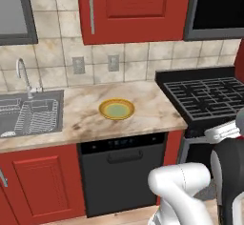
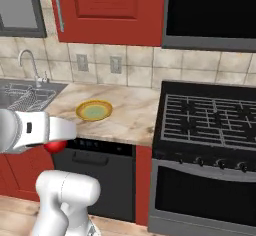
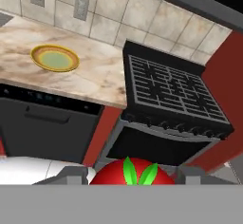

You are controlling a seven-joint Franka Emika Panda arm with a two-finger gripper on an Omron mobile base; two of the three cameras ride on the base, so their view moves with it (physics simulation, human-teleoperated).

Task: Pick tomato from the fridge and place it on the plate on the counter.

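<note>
One tomato (image 3: 132, 173): pinched between the claw's (image 3: 133, 175) two fingers, held in front of the dishwasher (image 2: 95, 172), above tabletop level.
Plate (image 1: 116, 108): on the tabletop (image 1: 143, 112), between sink (image 1: 28, 112) and stove (image 1: 205, 95).

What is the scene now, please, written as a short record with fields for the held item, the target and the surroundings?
held item: tomato, red with green stem leaves, gripped in the hand
hand location: in front of the dishwasher, above counter level
target: plate, yellow rim, nothing on it
target location: on the counter, between sink and stove
task status: tomato not yet on plate
</note>
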